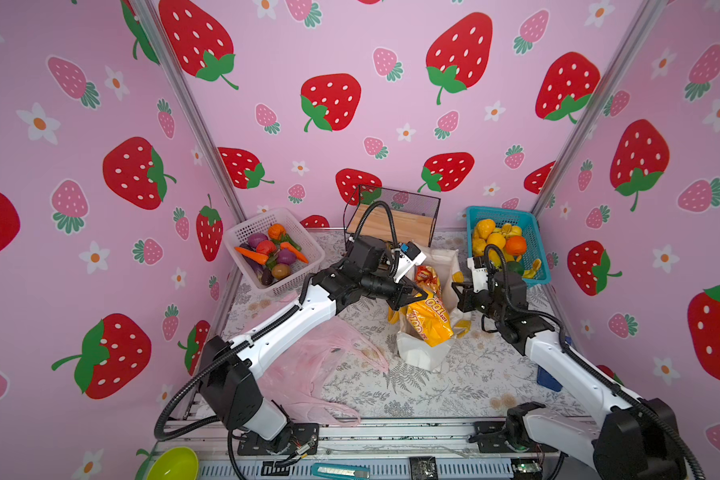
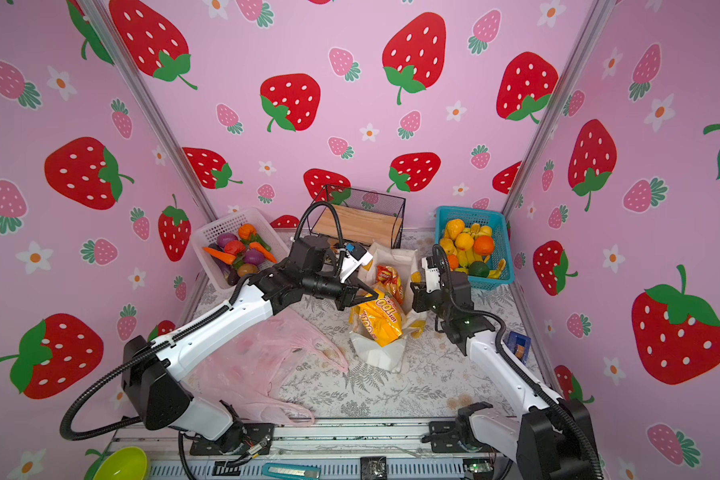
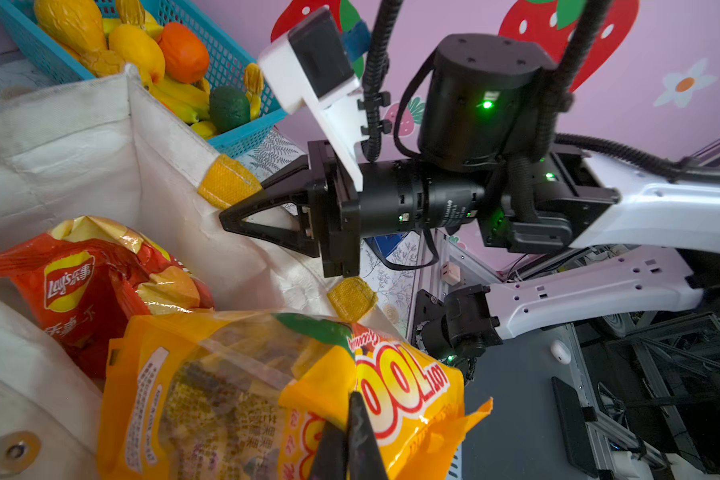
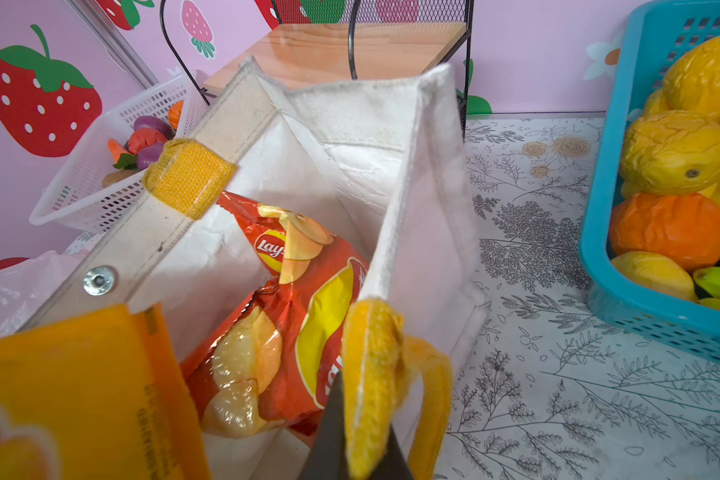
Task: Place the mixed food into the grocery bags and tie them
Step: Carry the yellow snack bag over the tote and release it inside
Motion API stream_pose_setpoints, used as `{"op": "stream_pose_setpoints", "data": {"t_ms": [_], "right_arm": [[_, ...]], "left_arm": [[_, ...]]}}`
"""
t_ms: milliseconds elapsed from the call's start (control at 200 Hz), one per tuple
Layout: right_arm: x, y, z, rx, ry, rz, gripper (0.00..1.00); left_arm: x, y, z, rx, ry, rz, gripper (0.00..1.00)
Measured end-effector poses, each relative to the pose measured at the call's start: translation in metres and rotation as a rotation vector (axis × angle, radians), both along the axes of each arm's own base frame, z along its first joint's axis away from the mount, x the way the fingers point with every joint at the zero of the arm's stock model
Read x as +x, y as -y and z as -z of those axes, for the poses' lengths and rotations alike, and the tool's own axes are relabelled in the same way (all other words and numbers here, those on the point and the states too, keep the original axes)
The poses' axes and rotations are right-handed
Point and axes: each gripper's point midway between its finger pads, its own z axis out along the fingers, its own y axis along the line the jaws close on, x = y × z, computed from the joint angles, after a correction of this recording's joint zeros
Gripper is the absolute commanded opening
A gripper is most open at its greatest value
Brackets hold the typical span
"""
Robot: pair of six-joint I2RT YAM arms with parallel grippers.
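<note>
The tote (image 1: 420,357) stands in the middle of the desk (image 1: 412,390), the chip packet (image 1: 427,276) in it and the snack packet (image 1: 429,326) half in its mouth. The plastic bag (image 1: 308,365) lies to its front left; behind stand the vegetable basket (image 1: 242,232) left, wire rack (image 1: 395,222) centre, fruit basket (image 1: 538,253) right.

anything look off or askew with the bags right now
The yellow-orange snack packet pokes well out of the white tote, tilted, pinched by the left gripper. The pink plastic bag lies crumpled flat.

white arms (image 1: 283,328), black joints (image 1: 233,386), triangular black fingers (image 3: 287,187)
</note>
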Motion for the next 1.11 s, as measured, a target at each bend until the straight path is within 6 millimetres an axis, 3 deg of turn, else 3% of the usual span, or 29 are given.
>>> {"op": "stream_pose_setpoints", "data": {"t_ms": [230, 285, 395, 500, 620, 775, 880, 985, 1106], "right_arm": [[-0.002, -0.002, -0.001, 0.007, -0.002, -0.016, 0.06], [-0.002, -0.003, -0.001, 0.008, -0.002, -0.017, 0.06], [-0.002, -0.003, -0.001, 0.009, -0.002, -0.020, 0.06], [-0.002, -0.004, -0.001, 0.011, -0.003, -0.023, 0.06], [-0.003, -0.004, -0.001, 0.013, -0.003, -0.026, 0.06], [-0.003, -0.004, -0.001, 0.012, -0.002, -0.025, 0.06], [-0.002, -0.003, -0.001, 0.011, -0.002, -0.021, 0.06], [-0.002, -0.003, -0.001, 0.010, -0.002, -0.018, 0.06], [-0.002, -0.003, -0.001, 0.010, -0.002, -0.017, 0.06]], "left_arm": [[0.025, 0.012, 0.033, 0.102, -0.037, -0.061, 0.00], [0.028, 0.014, 0.043, 0.135, -0.043, -0.073, 0.04], [0.034, 0.017, 0.057, 0.202, -0.040, -0.100, 0.30], [0.036, 0.017, 0.058, 0.223, -0.013, -0.102, 0.45], [0.031, 0.013, 0.044, 0.181, 0.046, -0.099, 0.57], [0.024, -0.027, 0.018, 0.156, 0.164, -0.258, 0.75], [0.036, -0.056, 0.010, 0.183, 0.222, -0.425, 0.78], [0.058, -0.082, 0.024, 0.242, 0.202, -0.576, 0.79], [0.085, -0.102, 0.061, 0.334, 0.130, -0.693, 0.80]]}}
